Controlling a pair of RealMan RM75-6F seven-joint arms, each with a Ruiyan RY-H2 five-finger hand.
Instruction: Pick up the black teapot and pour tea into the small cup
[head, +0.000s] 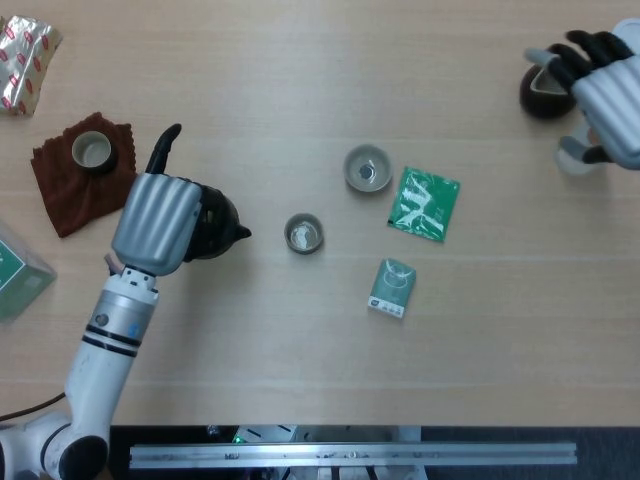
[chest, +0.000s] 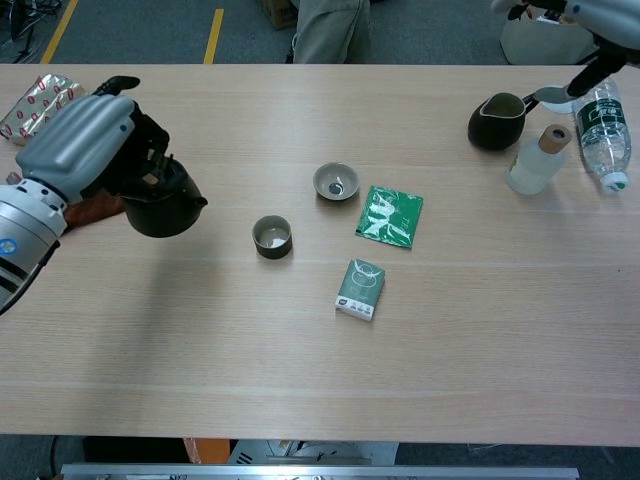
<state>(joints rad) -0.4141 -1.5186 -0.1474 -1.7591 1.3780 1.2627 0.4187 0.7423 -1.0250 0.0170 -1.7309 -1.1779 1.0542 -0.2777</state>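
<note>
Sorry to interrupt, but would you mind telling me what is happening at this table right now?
The robot's left hand holds the black teapot above the wooden table, its spout pointing toward the small dark round cup just to its right. Nothing is being poured yet. The right hand is off at the far edge, near the dark pitcher, holding nothing. A wider shallow cup and two green tea packets lie nearby.
</note>
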